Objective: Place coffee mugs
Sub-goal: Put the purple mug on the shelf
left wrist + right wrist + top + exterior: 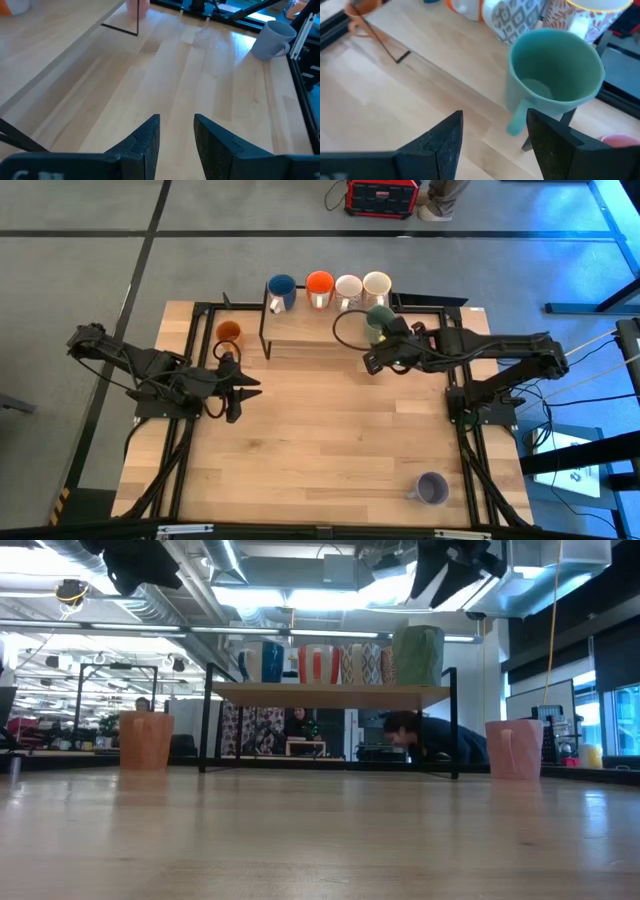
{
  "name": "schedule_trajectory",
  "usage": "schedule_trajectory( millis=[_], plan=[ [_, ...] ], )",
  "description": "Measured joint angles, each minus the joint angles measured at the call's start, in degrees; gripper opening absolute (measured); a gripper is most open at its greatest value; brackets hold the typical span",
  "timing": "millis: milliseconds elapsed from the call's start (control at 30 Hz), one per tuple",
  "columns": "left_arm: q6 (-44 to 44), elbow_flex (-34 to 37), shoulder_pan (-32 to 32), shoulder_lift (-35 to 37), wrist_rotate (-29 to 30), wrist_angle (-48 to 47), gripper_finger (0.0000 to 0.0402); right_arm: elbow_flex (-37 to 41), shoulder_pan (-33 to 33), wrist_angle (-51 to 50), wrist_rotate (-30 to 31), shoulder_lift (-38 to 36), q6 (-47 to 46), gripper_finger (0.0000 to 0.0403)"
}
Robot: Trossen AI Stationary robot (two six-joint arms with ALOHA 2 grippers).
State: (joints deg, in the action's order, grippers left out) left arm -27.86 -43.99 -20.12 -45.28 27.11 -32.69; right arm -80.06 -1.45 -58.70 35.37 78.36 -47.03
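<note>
A wooden shelf (300, 330) stands at the far side of the table. On it are a blue mug (282, 288), a red-orange mug (319, 285), two pale mugs (362, 287) and, at its right end, a green mug (378, 323), upright with its handle (516, 120) toward my right gripper. My right gripper (495, 117) is open just short of and above the green mug, apart from it. An amber mug (228, 333) stands on the table left of the shelf, a lavender mug (432, 488) near the near right corner, and a pink mug (513, 748) at the right. My left gripper (245, 390) hovers open near the amber mug.
The shelf's black frame legs (206, 720) stand on the table. Bare wood (330, 430) stretches across the table's middle and near side. Black rails (470, 470) run along the table's edges. People and desks show in the room beyond the table.
</note>
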Motion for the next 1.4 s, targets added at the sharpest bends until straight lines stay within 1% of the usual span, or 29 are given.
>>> schedule_trajectory(
  millis=[167,533,767,933,1033,1133,1200,1300,1400],
  plan=[
    [-0.02,0.00,0.01,-0.02,-0.01,0.00,0.0114,-0.82,-1.93,-0.13,1.25,-0.43,0.68,0.0205],
    [0.00,0.00,0.02,-0.02,0.00,0.15,0.0114,-1.10,-5.39,-0.19,0.08,-0.43,0.98,0.0205],
    [0.00,0.00,0.02,-0.02,-0.03,0.15,0.0114,-1.10,-9.21,0.49,-0.09,-0.43,0.94,0.0205],
    [0.02,0.00,0.00,-0.02,-0.74,0.17,0.0114,-1.10,-13.13,1.99,-2.09,-0.43,0.90,0.0205],
    [0.02,0.00,0.00,-0.02,-0.76,0.17,0.0114,-1.10,-15.79,2.99,-4.51,-0.43,0.67,0.0205],
    [0.02,0.00,0.00,-0.02,-0.81,0.17,0.0114,-1.10,-19.19,4.10,-9.33,-0.43,-0.87,0.0205],
    [-0.01,0.00,0.01,-0.02,-0.83,0.17,0.0114,-0.82,-22.07,4.91,-12.82,-0.40,-3.55,0.0205],
    [-0.04,0.00,0.00,-0.02,-0.87,0.20,0.0114,0.43,-26.87,4.64,-18.07,-0.40,-10.64,0.0205],
    [-0.07,0.00,0.00,-0.02,-0.88,0.22,0.0114,2.34,-31.85,4.68,-22.61,-0.40,-19.82,0.0205]
  ],
)
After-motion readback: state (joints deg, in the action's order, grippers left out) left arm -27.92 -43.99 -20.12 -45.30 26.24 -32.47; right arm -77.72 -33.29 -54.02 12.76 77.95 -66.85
